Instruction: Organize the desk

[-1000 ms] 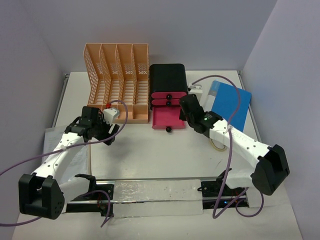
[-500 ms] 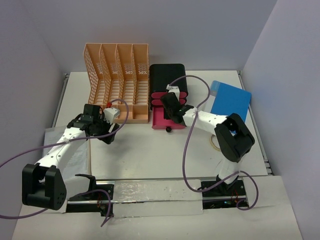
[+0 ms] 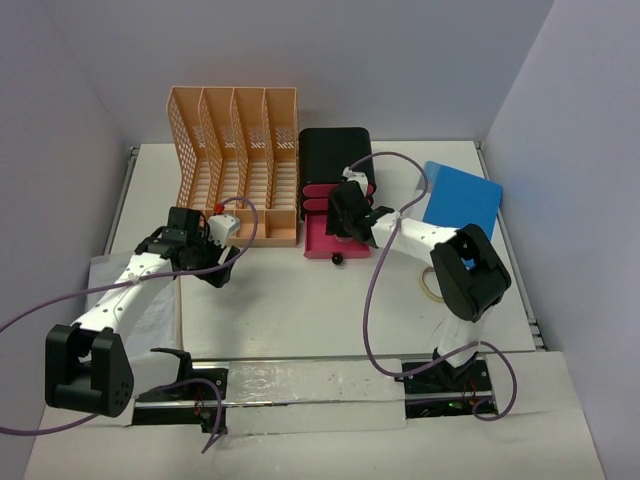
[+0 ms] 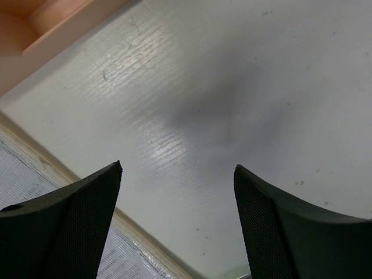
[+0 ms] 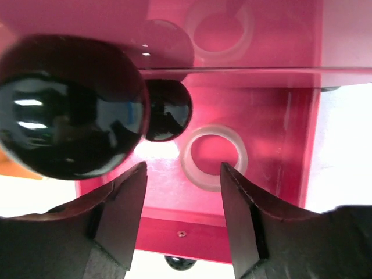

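Note:
The white desk [image 3: 280, 300] carries a black box [image 3: 335, 160] with pink drawers; its bottom drawer [image 3: 322, 246] is pulled out. My right gripper [image 3: 345, 225] hovers over that drawer, open and holding nothing. In the right wrist view the right gripper [image 5: 183, 168] stands just above a clear tape ring [image 5: 214, 157] lying on the pink drawer floor [image 5: 273, 145], with a black drawer knob [image 5: 70, 107] close by. My left gripper [image 3: 220, 266] is open over bare desk in front of the peach file rack [image 3: 235, 165]. The left wrist view shows the left gripper [image 4: 178, 167] empty above the desk [image 4: 232, 70].
A blue book [image 3: 460, 205] lies at the back right. A second pale ring [image 3: 430, 284] sits on the desk beside the right arm. A shiny plastic sheet [image 3: 150, 310] covers the front left; its edge [image 4: 23, 180] shows under the left fingers. The rack's corner [image 4: 35, 29] is near.
My right arm swung left from beside the box to above the open drawer, and its jaws opened. The left arm has hardly moved.

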You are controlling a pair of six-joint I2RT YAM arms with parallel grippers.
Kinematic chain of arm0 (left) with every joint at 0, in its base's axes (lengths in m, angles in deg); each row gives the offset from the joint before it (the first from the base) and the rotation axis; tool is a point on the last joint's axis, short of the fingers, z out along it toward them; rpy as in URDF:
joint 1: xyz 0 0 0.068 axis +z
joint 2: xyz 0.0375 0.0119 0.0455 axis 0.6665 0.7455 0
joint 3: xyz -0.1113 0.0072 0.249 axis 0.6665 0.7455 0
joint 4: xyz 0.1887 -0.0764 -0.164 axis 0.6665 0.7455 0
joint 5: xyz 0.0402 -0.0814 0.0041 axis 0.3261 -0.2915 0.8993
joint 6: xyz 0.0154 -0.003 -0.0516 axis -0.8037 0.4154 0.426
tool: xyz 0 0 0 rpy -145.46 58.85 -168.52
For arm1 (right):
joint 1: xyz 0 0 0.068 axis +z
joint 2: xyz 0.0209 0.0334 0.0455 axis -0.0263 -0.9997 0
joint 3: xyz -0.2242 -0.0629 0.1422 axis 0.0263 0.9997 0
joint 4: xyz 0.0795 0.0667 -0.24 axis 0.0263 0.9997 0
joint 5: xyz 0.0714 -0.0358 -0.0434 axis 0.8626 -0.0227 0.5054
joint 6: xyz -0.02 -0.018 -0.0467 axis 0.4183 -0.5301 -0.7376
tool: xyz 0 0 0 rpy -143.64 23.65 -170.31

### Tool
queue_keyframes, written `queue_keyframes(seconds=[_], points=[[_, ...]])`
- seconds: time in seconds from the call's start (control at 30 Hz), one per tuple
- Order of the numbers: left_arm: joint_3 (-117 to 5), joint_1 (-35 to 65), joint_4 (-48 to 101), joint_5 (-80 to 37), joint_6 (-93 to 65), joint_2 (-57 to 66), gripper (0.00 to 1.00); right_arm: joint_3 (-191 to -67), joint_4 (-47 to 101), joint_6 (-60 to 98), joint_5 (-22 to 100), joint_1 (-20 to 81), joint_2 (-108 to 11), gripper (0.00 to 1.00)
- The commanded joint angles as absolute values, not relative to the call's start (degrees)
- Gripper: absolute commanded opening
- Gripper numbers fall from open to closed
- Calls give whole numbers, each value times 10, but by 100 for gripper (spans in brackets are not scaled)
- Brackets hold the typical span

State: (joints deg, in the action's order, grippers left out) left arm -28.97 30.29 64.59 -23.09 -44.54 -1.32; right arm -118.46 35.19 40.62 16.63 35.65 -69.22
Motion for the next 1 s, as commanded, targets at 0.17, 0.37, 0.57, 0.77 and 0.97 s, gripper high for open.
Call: queue_keyframes(seconds=[0.17,0.37,0.57,0.77,0.97], points=[[-295,305,632,-257,-447,-41,84,-1144,464,440,98,342,-553,66],[-286,306,633,-262,-454,-58,84,-1041,588,607,38,310,-471,68],[-289,306,646,-285,-466,-74,84,-949,607,733,3,291,-420,68],[-293,307,661,-304,-474,-93,84,-923,624,802,-91,271,-380,71],[-292,307,662,-299,-477,-101,85,-944,654,804,-142,251,-397,77]])
